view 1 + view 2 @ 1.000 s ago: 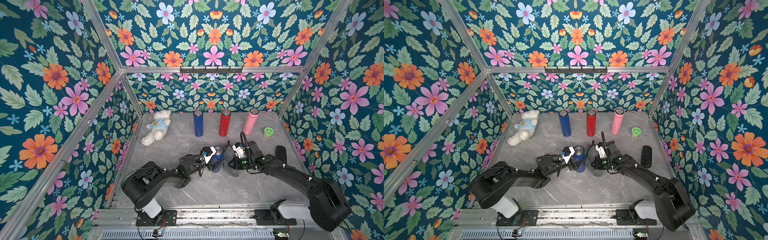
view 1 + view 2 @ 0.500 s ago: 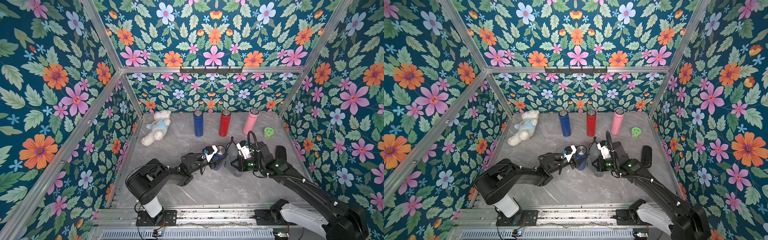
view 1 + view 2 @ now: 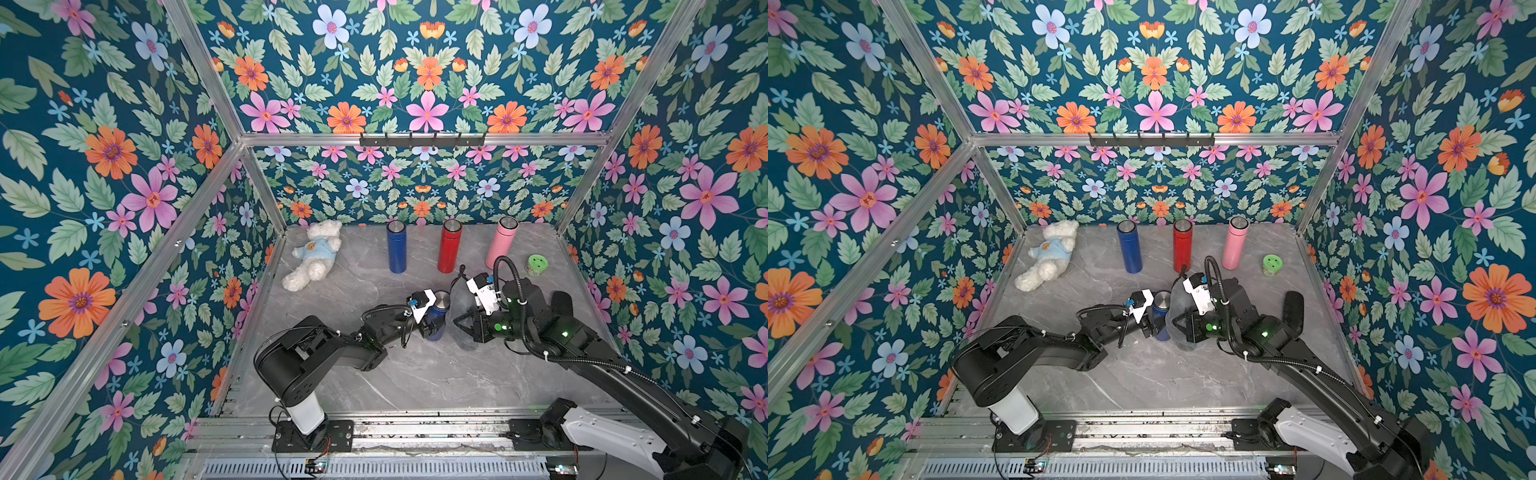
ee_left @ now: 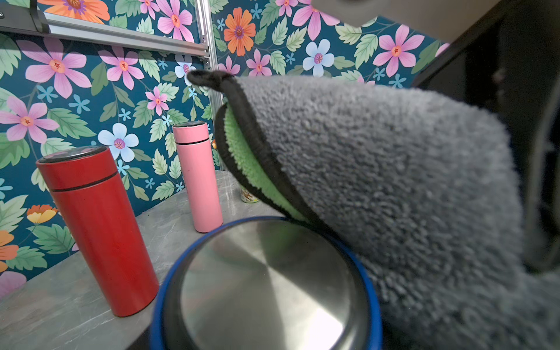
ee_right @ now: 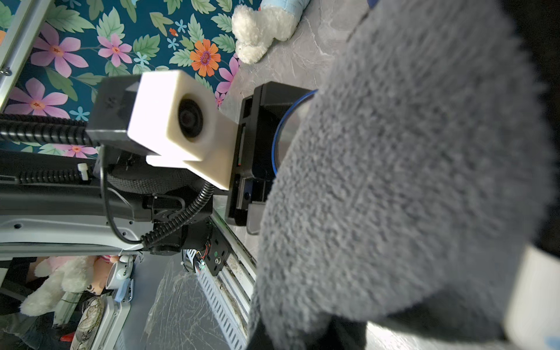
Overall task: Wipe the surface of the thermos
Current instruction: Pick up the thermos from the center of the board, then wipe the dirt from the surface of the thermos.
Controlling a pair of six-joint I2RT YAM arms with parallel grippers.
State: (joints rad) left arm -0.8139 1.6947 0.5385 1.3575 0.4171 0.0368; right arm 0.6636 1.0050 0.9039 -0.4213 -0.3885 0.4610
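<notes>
Centrally on the worktop [image 3: 415, 374], stood upright: dark blue thermos [image 3: 439, 309], steel-capped, clamped high on its body between the jaws of the left gripper [image 3: 430, 326]. Pressed against its flank on the side toward the right edge: grey cloth [image 3: 1177, 299] with a green inner face, pinched in the fully closed right gripper [image 3: 462, 323].

Judged as the wiping step itself; share of the surface already covered not readable. Called next for a stroke of the cloth up and down the wall, or a turn of the body to bring round a fresh side, with a firm left hold against tipping.

Ranged along the back edge, well apart from the work: blue thermos [image 3: 396, 247], red thermos [image 3: 449, 247], pink thermos [image 3: 500, 245], all upright and capped; contents not visible. Set near the back right corner: small green tub [image 3: 536, 265], lid on, contents unknown. Lay toward the back left corner: white teddy bear [image 3: 313, 257]. Rested by the right edge: black object [image 3: 561, 303], not identified.
</notes>
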